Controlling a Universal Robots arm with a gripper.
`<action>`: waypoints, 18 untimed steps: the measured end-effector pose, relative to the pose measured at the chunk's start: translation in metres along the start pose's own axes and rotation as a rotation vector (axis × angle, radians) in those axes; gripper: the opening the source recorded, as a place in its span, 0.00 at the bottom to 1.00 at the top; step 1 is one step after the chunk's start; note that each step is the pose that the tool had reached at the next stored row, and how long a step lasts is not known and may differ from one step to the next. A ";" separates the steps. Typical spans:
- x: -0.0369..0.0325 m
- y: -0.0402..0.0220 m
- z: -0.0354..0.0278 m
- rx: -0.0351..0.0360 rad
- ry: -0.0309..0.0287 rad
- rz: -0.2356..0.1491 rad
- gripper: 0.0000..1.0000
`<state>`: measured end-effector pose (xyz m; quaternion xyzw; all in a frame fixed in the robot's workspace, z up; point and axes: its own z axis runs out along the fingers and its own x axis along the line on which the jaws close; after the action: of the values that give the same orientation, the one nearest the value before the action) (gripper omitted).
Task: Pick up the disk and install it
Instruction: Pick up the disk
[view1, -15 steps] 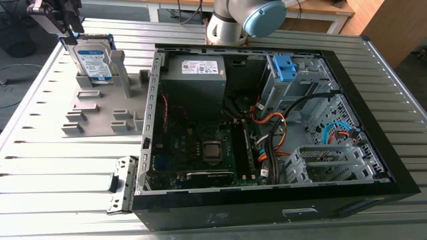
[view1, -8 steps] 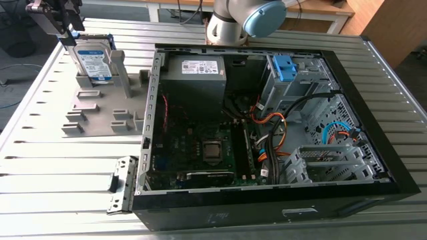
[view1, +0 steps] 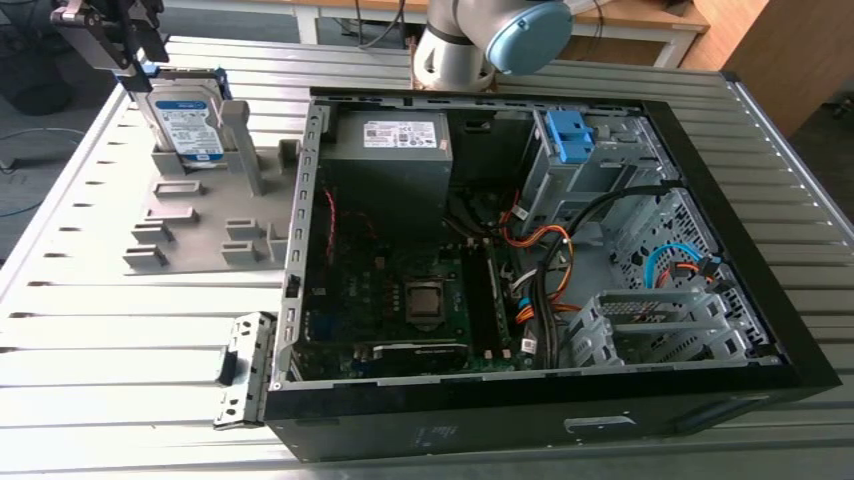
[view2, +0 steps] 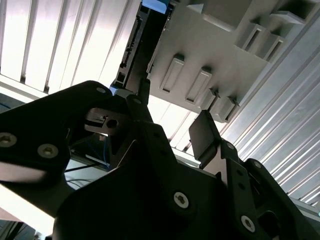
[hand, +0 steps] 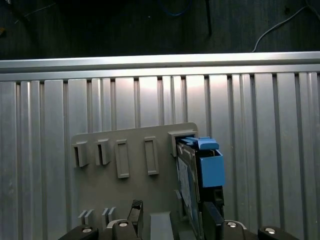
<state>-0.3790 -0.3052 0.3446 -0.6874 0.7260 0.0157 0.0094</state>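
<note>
Now the black gripper (view1: 138, 78) is partly open around the top of the flat silver metal disk (view1: 187, 118). The disk stands up in a grey plastic holder (view1: 200, 215) at the exterior view's far left.

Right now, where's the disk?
On the exterior view's left, the disk stands upright in the grey holder, beside the open computer case.

Grey uprights (view1: 239, 138) hem the disk (view1: 187, 122).

Gripper (view1: 138, 72) pointing down, fingers (view2: 205, 132) spread apart.
</note>
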 end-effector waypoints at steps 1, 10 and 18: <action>-0.0001 0.0002 0.0001 0.0001 0.0000 0.000 0.59; -0.0007 0.0044 0.0031 0.0000 0.0000 0.000 0.59; -0.0031 0.0046 0.0037 0.0000 0.0000 0.000 0.59</action>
<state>-0.3834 -0.3018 0.3410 -0.6874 0.7260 0.0157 0.0094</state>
